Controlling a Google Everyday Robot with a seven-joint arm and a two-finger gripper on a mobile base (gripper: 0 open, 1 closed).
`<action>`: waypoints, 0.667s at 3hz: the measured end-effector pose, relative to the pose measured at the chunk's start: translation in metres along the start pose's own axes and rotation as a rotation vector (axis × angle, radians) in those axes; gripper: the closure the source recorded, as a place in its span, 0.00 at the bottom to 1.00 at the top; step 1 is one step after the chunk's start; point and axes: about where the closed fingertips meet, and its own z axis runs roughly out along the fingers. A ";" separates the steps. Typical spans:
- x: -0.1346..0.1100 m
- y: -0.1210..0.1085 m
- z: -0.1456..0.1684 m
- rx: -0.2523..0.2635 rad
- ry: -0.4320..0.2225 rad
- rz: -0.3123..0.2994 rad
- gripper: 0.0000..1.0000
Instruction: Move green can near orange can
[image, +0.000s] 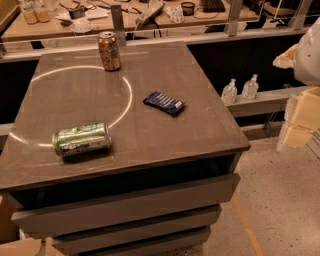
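Note:
The green can (82, 139) lies on its side near the front left of the dark table (165, 145). The orange can (109, 50) stands upright near the table's far edge, well behind the green can. My gripper is in view. Its pale parts show at the right edge, off the table and far from both cans.
A dark blue snack packet (164, 102) lies right of the table's centre. A bright ring of light (127, 95) crosses the tabletop. Drawers (130, 205) sit below the front edge. Two small bottles (239, 90) stand on a ledge to the right. A cluttered desk (150, 12) runs behind.

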 end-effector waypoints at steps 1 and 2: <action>0.000 0.000 0.000 0.000 0.000 0.000 0.00; -0.012 0.003 -0.003 -0.018 -0.091 -0.054 0.00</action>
